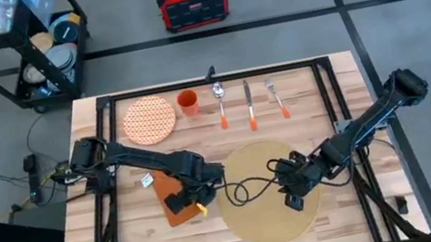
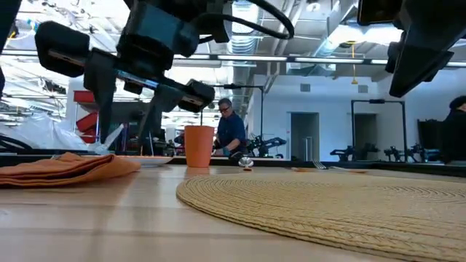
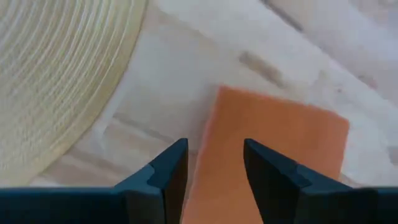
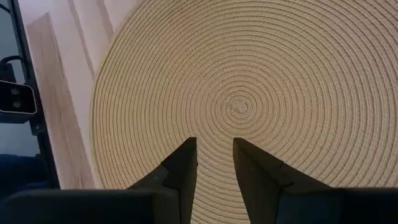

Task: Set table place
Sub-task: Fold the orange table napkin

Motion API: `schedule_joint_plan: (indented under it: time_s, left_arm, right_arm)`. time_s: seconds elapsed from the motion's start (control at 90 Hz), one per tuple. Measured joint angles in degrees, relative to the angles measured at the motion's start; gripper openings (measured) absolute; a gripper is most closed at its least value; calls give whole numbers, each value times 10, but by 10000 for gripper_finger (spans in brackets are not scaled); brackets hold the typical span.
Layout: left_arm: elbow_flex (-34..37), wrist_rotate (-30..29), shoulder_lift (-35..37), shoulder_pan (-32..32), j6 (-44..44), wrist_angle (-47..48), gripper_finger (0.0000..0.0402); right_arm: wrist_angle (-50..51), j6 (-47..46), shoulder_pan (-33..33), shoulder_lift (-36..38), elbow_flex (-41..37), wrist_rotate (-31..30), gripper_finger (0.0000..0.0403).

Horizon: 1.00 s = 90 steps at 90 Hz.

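The round tan woven place mat [image 1: 268, 192] lies flat on the light wood table [image 1: 318, 94], near its front middle. An orange napkin [image 3: 273, 143] lies flat on the wood just left of the mat. My left gripper [image 3: 214, 171] hovers open above the napkin, one finger over its edge beside the mat. In the low view the left gripper [image 2: 127, 135] stands over the folded napkin [image 2: 65, 169]. My right gripper [image 4: 214, 165] is open over the mat's middle [image 4: 239, 107] and held well above it.
Along the far side stand an orange-and-white plate [image 1: 149, 119], an orange cup [image 1: 187, 102], a spoon [image 1: 219, 102], a knife [image 1: 249, 103] and a fork [image 1: 276, 98]. A black cable [image 1: 250, 188] hangs between the grippers. A person [image 2: 229, 131] stands in the room beyond.
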State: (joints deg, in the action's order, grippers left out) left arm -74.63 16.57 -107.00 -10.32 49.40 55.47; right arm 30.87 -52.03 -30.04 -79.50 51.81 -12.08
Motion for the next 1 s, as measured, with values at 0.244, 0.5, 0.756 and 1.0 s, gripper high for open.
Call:
schedule_joint_plan:
  time_s: [0.244,0.5,0.756,1.0]
  left_arm:
    - [17,-15,0,-1,18,-33,139]
    - [17,-44,0,-3,19,-60,139]
    - [17,-30,0,-4,20,-53,139]
    - [14,-18,-43,-8,18,-52,139]
  right_arm:
    - [-1,0,0,0,0,0,93]
    - [-1,0,-4,0,0,0,93]
    - [0,0,-5,0,0,0,93]
    - [4,0,-7,0,0,0,93]
